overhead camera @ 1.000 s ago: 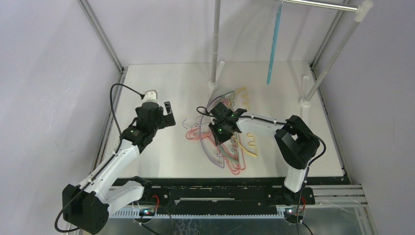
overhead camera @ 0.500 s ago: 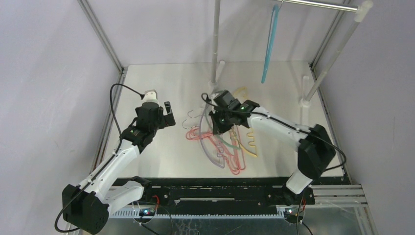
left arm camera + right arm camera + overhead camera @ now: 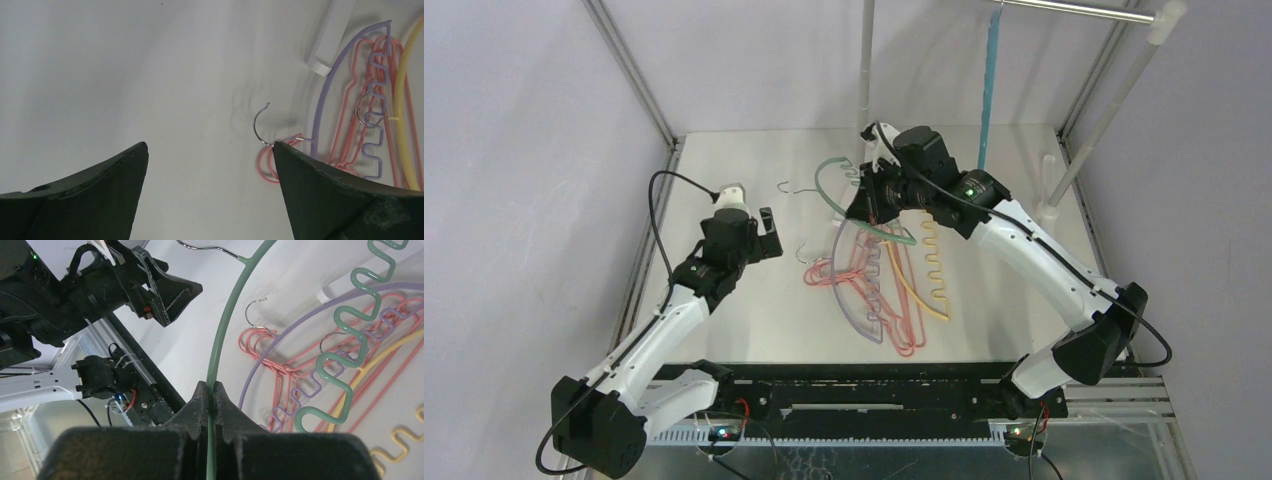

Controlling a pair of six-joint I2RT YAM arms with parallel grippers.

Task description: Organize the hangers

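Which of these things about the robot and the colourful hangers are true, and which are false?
1. The right pincer is pinching the green hanger. True.
2. The left pincer is holding a pink hanger. False: it is open and empty above the table.
3. A blue hanger hangs from the silver rail. True.
4. The yellow hanger hangs on the rail too. False: it lies on the table in a pile with the pink hangers and the purple hanger.
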